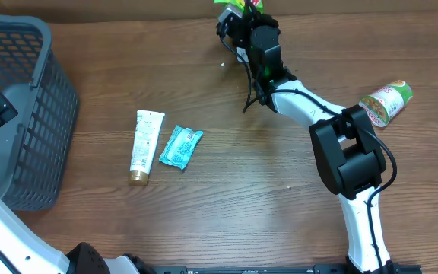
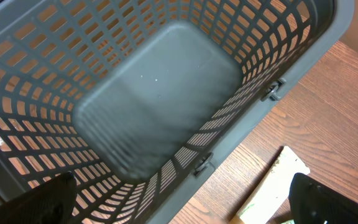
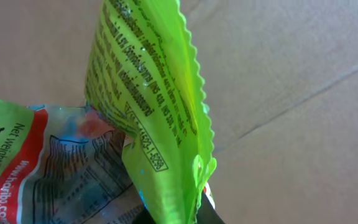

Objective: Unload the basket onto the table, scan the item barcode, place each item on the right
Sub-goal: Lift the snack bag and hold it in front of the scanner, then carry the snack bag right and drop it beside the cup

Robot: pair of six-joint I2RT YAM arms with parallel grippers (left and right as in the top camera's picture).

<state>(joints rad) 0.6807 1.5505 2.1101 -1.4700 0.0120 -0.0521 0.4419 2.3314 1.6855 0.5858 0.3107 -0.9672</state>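
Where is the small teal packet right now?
Overhead view: the teal packet lies on the wooden table, left of centre, just right of the white tube.

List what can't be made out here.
Barcode on green bag: right wrist shows fine print, no clear barcode; folds and frame edges hide the rest.
Right gripper: overhead, fingertips hidden behind the bag at the top edge.
Left gripper: left wrist, fingers cut off by the bottom corners.
Tube: overhead, print too small to read.
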